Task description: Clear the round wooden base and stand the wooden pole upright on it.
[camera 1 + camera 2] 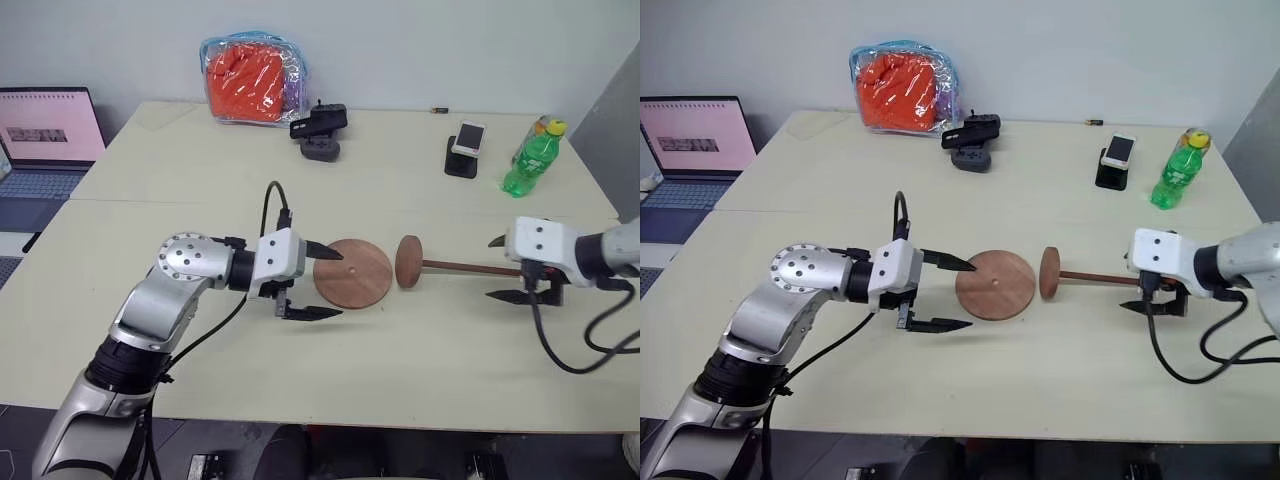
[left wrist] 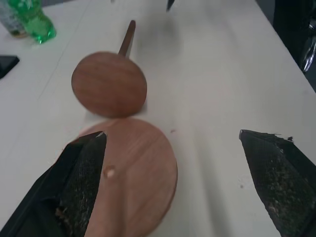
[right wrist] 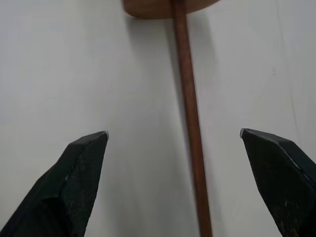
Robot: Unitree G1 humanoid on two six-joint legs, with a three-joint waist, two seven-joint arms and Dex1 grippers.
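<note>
Both of our grippers are standing wide open, holding nothing. We are reaching the left gripper [image 1: 325, 282] in from the left, pointing its fingers at the round wooden base [image 1: 354, 273], which is lying flat on the table [image 1: 200, 180]; one fingertip is hanging over the base's left edge. We are straddling the far end of the wooden pole [image 1: 455, 266] with the right gripper [image 1: 500, 268], not gripping it. That pole is lying on its side just right of the base, its disc facing it.
</note>
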